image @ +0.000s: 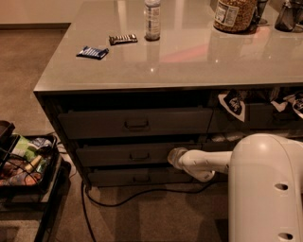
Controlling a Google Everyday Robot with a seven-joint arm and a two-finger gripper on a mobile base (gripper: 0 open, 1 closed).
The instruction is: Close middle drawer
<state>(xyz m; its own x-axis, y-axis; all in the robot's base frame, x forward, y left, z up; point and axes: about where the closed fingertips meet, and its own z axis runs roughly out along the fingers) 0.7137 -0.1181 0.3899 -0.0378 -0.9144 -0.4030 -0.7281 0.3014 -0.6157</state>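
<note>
The middle drawer (118, 155) is the dark grey front with a small bar handle (139, 156), between the taller top drawer (135, 123) and the bottom drawer (142, 177). Its front stands nearly flush with the cabinet and its interior is hidden. My gripper (173, 156) is at the end of the white arm (208, 160) and sits against the right part of the middle drawer's front, right of the handle. The arm's large white body (265, 189) fills the lower right.
The grey countertop (189, 56) holds a bottle (152, 19), a snack bar (123, 39), a blue packet (92, 52) and a jar (232, 14). A black cart with packets (23, 165) stands at the left. A cable (142, 194) lies on the carpet below the drawers.
</note>
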